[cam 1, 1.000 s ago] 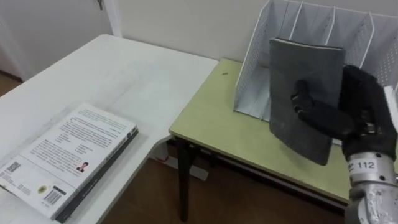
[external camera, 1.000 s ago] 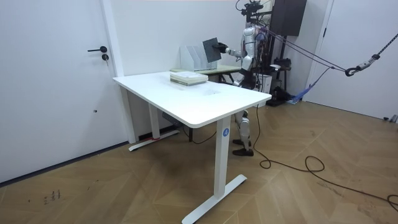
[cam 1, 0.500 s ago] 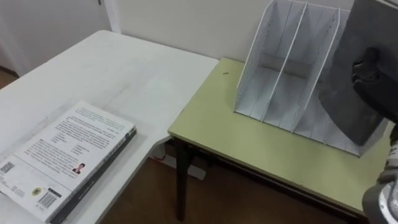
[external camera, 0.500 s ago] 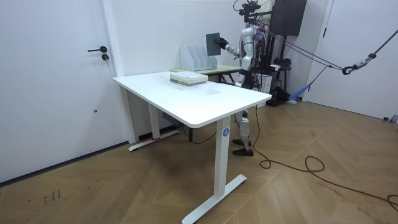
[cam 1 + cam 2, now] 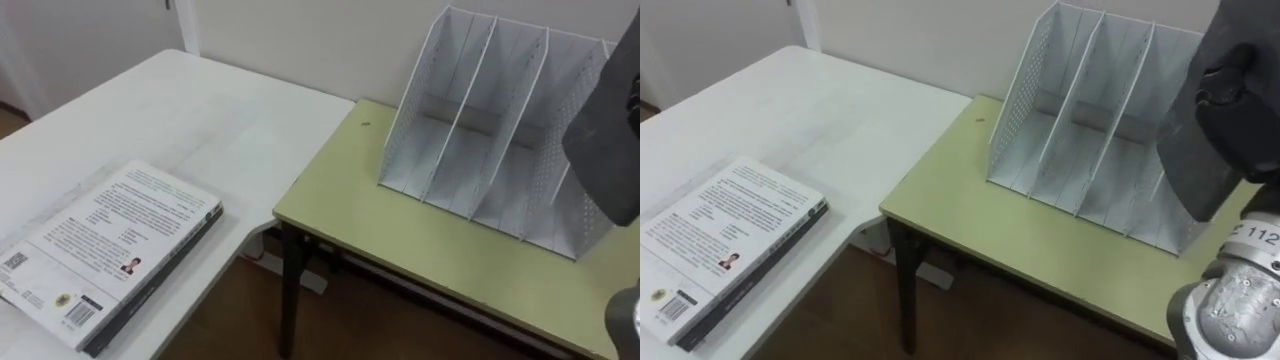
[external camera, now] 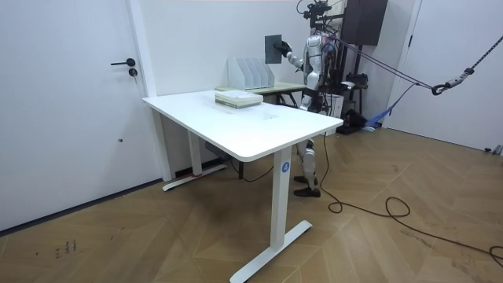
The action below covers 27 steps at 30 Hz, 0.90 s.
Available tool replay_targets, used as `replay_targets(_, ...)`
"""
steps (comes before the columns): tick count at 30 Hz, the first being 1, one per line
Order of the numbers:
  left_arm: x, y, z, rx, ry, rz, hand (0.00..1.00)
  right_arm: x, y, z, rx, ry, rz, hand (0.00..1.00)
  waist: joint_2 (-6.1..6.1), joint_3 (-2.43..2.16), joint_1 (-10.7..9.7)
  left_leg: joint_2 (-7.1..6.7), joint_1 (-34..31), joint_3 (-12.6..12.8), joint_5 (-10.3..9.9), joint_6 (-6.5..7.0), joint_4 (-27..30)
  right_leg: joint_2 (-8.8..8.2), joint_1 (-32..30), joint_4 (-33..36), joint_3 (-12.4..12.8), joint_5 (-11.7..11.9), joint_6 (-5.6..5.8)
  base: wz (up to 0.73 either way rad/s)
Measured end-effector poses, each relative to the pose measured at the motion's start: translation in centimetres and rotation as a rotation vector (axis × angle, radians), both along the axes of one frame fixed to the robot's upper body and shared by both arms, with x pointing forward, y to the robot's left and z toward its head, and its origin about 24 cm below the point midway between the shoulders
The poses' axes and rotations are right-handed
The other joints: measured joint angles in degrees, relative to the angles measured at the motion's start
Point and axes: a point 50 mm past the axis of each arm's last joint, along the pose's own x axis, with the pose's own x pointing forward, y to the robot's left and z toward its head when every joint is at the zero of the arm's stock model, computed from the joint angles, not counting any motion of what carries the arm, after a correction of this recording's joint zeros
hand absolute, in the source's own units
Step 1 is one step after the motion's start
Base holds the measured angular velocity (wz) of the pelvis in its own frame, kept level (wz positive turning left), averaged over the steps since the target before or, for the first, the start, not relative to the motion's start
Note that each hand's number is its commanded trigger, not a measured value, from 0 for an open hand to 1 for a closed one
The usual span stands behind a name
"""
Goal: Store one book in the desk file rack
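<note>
At the left, a small stack of books [image 5: 110, 250] lies flat on the white surface [image 5: 200, 110], close to the edge nearest the robot, with a printed cover facing up. To the right of it, a lower yellow-green surface [image 5: 400, 250] meets the side edge of the white one. On this second surface the white file rack [image 5: 480, 160] stands along the back edge, near the wall, and its upright dividers form several compartments that open toward the robot.

Further right, you find the task's thing. The dark grey book [image 5: 1188, 165] is off the surface, held up in the air at the right end of the file rack. Its lower corner overlaps the last compartment in the eye views, and you cannot tell whether it touches the rack. The right hand [image 5: 1245, 130] holds it, with the fingers curled round the cover.

In the room view the robot stands at the right end of the yellow-green surface, and the book is raised upright above the rack.
</note>
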Motion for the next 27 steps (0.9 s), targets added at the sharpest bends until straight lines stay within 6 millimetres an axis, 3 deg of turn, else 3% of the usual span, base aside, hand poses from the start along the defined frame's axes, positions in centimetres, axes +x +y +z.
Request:
replay_targets(18,0.2,0.2,0.0,0.019,-0.003,0.023,0.00,0.1,0.0,-0.1,0.001,0.005,0.002,1.00,-0.28,0.43,0.00,-0.04,-0.81,-0.48,-0.04,-0.07,-0.05,-0.01,0.05,-0.97,-0.59,0.12,-0.01,0.01)
replay_targets(27,0.3,0.4,0.1,0.028,-0.003,0.017,0.00,1.9,-0.4,0.6,-0.013,0.001,-0.002,1.00,-0.83,0.73,-0.17,-0.03,-0.66,-0.66,-0.04,-0.06,-0.05,-0.04,0.68,-0.96,-0.91,0.12,-0.02,0.01)
